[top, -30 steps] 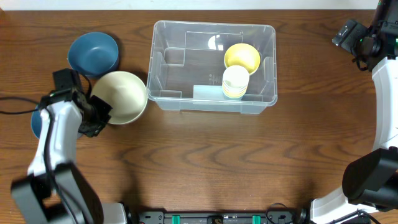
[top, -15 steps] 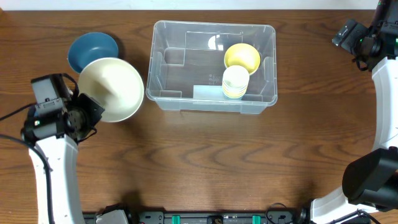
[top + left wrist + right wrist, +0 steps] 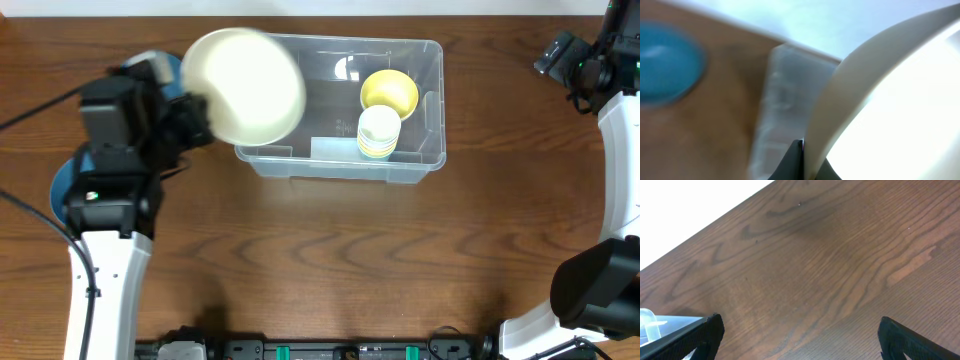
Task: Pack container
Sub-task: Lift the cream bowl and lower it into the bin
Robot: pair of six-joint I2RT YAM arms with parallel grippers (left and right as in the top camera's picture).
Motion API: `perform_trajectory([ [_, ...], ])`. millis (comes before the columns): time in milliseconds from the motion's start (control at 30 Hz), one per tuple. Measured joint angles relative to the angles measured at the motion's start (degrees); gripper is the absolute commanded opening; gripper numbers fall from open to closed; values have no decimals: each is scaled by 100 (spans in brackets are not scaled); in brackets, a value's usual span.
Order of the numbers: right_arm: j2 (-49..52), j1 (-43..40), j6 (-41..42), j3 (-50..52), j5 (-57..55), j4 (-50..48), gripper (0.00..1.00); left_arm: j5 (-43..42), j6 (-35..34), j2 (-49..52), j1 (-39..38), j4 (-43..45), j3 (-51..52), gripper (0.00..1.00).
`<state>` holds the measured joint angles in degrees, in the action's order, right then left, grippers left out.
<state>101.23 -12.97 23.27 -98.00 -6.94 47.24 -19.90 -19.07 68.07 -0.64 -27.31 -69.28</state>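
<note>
The clear plastic container [image 3: 420, 160] stands at the back middle of the table, holding a yellow bowl [image 3: 389, 91] and a stack of pale cups [image 3: 378, 132]. My left gripper [image 3: 195, 118] is shut on the rim of a large cream bowl [image 3: 246, 84], held raised and tilted over the container's left end. In the left wrist view the bowl [image 3: 890, 105] fills the right side, pinched between the fingers [image 3: 805, 165], with the blurred container [image 3: 785, 100] behind. My right gripper [image 3: 797, 335] is open and empty over bare wood at the far right, near the arm [image 3: 580, 65].
A blue bowl [image 3: 665, 62] sits on the table left of the container, mostly hidden under my left arm in the overhead view [image 3: 128, 68]. Another blue object [image 3: 62, 185] peeks out beside the left arm. The container's corner [image 3: 652, 322] shows in the right wrist view.
My left gripper has lifted the cream bowl off the table and carried it up and right, from beside the blue bowl to over the container's left end. The right arm has not moved.
</note>
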Motion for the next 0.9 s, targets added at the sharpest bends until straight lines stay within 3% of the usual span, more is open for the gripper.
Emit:
perform_trajectory([
  [200, 0, 0, 0, 0, 0, 0, 99, 625, 72, 367, -1099, 715, -116, 6],
  [400, 0, 0, 0, 0, 0, 0, 99, 1377, 17, 1366, -1797, 1259, -116, 6],
  [600, 0, 0, 0, 0, 0, 0, 99, 1648, -446, 2286, -1886, 1821, -116, 6],
  [900, 0, 0, 0, 0, 0, 0, 99, 1982, -1161, 2645, -1886, 2247, -116, 6],
])
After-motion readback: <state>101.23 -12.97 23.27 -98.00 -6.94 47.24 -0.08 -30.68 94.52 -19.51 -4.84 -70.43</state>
